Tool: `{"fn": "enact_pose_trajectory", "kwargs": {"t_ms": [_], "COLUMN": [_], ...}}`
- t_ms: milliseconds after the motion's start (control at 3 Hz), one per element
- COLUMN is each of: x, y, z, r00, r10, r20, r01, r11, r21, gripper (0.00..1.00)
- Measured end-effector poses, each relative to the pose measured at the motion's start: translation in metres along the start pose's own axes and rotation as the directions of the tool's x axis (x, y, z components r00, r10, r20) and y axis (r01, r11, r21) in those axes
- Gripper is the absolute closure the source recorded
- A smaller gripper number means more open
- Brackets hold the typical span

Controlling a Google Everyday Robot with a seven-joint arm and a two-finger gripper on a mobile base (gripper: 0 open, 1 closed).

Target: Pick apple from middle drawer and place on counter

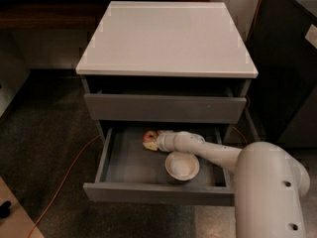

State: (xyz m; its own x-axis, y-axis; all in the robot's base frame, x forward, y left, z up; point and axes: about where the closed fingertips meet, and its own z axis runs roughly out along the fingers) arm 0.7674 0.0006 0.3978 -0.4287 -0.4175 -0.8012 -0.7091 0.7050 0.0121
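Reaching into open middle drawer [124, 157], gripper [152, 142] sits at back-centre, right against apple [149, 135]; whether it's clamped on the fruit or loose, can't tell. Apple lies on drawer floor nr back wall. White bowl [182, 165] just in front, apart from apple. Top drawer [163, 108] shut.
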Motion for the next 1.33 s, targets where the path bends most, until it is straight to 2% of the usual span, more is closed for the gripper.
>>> {"fn": "enact_pose_trajectory", "kwargs": {"t_ms": [333, 667, 1000, 1333], "x": [-0.009, -0.02, -0.038, -0.055], "y": [0.011, 0.029, 0.064, 0.094], "z": [-0.022, -0.055, -0.106, -0.149], "r00": [1.0, 1.0, 0.999, 0.997], "r10": [-0.016, -0.025, -0.044, -0.074], "r20": [0.017, 0.017, -0.005, -0.02], "r01": [0.017, 0.026, 0.044, 0.07], "r11": [0.9996, 0.9987, 0.9951, 0.9874], "r21": [-0.021, -0.044, -0.089, -0.142], "gripper": [0.85, 1.0, 1.0, 1.0]}}
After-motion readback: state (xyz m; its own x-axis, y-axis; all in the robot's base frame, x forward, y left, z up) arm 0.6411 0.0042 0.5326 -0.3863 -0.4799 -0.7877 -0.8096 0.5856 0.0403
